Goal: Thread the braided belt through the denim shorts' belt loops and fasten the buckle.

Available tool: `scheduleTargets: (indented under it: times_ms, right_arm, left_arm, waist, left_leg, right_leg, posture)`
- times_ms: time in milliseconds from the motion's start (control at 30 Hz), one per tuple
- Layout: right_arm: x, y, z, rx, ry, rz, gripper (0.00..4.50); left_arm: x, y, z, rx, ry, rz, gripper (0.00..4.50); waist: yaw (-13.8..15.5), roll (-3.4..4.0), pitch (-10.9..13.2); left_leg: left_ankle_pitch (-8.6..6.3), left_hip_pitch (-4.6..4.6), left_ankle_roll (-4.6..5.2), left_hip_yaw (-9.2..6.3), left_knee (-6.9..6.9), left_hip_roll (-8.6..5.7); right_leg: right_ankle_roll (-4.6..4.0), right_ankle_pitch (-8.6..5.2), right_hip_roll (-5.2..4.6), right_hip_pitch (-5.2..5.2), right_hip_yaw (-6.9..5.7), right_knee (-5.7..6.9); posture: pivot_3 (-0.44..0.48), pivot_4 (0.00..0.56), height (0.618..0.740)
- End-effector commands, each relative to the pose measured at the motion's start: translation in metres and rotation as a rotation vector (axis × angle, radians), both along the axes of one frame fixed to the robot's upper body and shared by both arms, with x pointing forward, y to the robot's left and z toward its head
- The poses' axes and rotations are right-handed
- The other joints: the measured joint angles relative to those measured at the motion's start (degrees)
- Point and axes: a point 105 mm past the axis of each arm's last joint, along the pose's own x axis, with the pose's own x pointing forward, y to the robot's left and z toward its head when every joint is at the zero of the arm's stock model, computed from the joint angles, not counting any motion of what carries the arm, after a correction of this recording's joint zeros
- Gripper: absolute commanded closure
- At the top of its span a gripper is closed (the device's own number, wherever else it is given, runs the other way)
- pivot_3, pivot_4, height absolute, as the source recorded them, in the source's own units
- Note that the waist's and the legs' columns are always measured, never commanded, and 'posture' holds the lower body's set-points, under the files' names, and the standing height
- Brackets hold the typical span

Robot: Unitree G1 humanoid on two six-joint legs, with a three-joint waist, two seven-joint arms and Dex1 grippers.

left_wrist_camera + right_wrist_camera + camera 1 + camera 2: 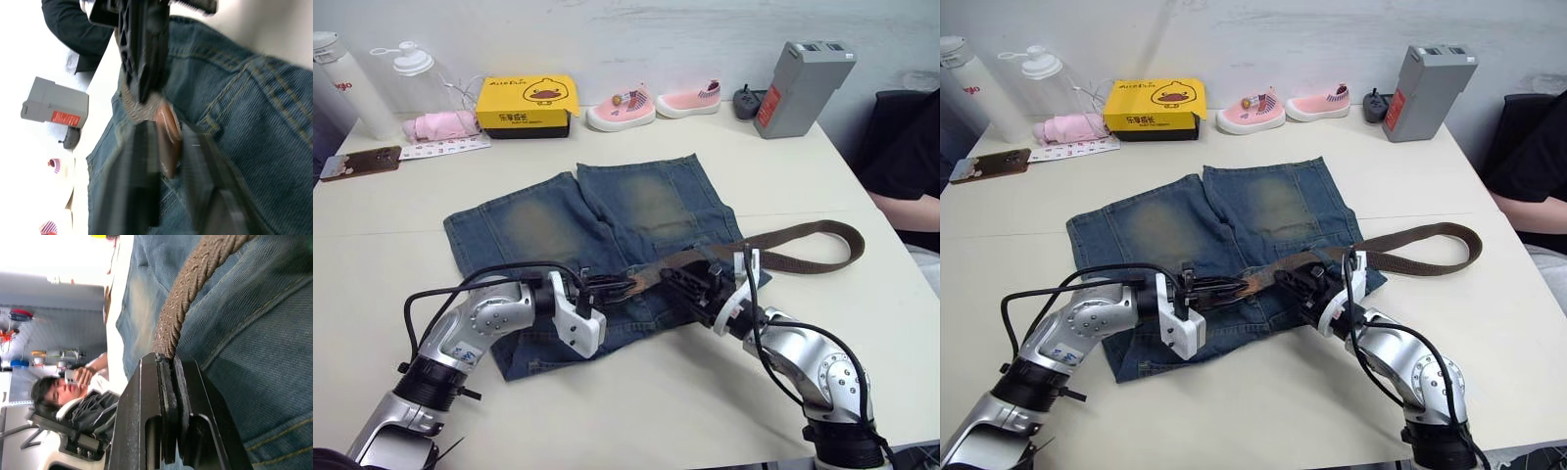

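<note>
The denim shorts (558,220) lie flat on the table with the waistband toward me. The braided belt (803,235) runs from the waistband out to the right and curls back in a loop on the table. My left gripper (610,287) is over the waistband, shut on the belt's tan leather tip (168,139). Just to its right, my right gripper (690,281) is shut on the woven strap (195,279). The two grippers face each other, nearly touching. I cannot make out the buckle or the belt loops.
Along the table's far edge stand a yellow box (527,103), two pink shoes (622,110), a grey box (801,86), bottles (347,83), pink cloth (440,127) and a phone (360,162). A person (906,166) sits at the right edge.
</note>
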Motion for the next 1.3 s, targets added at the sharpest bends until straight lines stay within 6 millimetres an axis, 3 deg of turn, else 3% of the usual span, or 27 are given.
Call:
scheduleTargets:
  times_ms: [33, 100, 233, 433, 800, 933, 1300]
  right_arm:
    - [0.004, -0.001, 0.014, 0.018, -0.074, -0.036, 4.5]
    - [0.008, -0.004, 0.015, 0.01, -0.091, -0.067, 4.5]
    - [0.011, -0.006, 0.013, -0.071, -0.142, -0.09, 4.5]
    - [0.011, -0.005, 0.005, -0.12, -0.16, -0.111, 4.5]
    - [0.006, -0.016, 0.004, -0.164, -0.21, -0.106, 4.5]
    - [0.001, -0.022, 0.002, -0.313, -0.283, -0.062, 4.5]
    - [0.0, 0.005, 0.006, -0.491, -0.456, -0.022, 4.5]
  left_arm:
    - [-0.001, 0.003, 0.008, -0.058, 0.041, 0.025, 2.05]
    - [-0.004, 0.009, 0.006, -0.081, 0.116, 0.051, 1.33]
    - [-0.01, 0.033, 0.003, -0.178, 0.305, 0.166, 1.33]
    - [-0.024, 0.057, -0.01, -0.169, 0.403, 0.267, 1.33]
    - [-0.025, 0.06, -0.008, -0.19, 0.421, 0.302, 1.33]
    - [-0.022, 0.06, -0.004, -0.194, 0.412, 0.304, 1.33]
    - [-0.02, 0.058, -0.003, -0.183, 0.395, 0.294, 1.33]
  waist:
    - [-0.08, 0.0, 0.0]
    - [-0.29, 0.0, 0.0]
    - [-0.88, 0.04, 0.02]
    - [-0.8, 0.1, 0.05]
    - [-0.75, 0.13, 0.06]
    - [-0.64, 0.13, 0.06]
    - [-0.77, 0.13, 0.06]
  left_leg:
    - [0.0, 0.0, 0.0, 0.0, 0.0, 0.0]
    - [0.0, 0.0, 0.0, -0.01, -0.01, 0.0]
    - [-0.01, 0.0, 0.01, -0.11, -0.03, 0.03]
    - [-0.05, 0.01, -0.02, -0.12, -0.06, 0.04]
    - [-0.21, 0.02, 0.15, -0.12, -0.05, 0.03]
    - [-0.24, 0.01, 0.2, -0.1, -0.04, 0.0]
    - [-0.23, 0.03, 0.14, -0.09, -0.05, -0.02]
  right_leg:
    - [0.0, 0.0, 0.0, 0.0, 0.0, 0.0]
    - [0.0, 0.0, 0.01, -0.01, 0.0, 0.0]
    - [0.0, 0.0, 0.0, -0.06, 0.1, -0.01]
    - [0.0, 0.0, 0.0, -0.11, 0.17, -0.01]
    - [0.01, 0.0, 0.01, -0.11, 0.2, -0.01]
    - [0.01, 0.0, -0.02, -0.11, 0.2, -0.02]
    - [0.01, 0.0, 0.03, -0.12, 0.19, -0.02]
  posture:
    - [0.0, 0.15, 0.703]
    - [0.0, 0.15, 0.703]
    - [0.0, 0.15, 0.703]
    - [0.0, 0.15, 0.703]
    - [0.0, 0.15, 0.703]
    - [0.0, 0.15, 0.703]
    - [0.0, 0.15, 0.703]
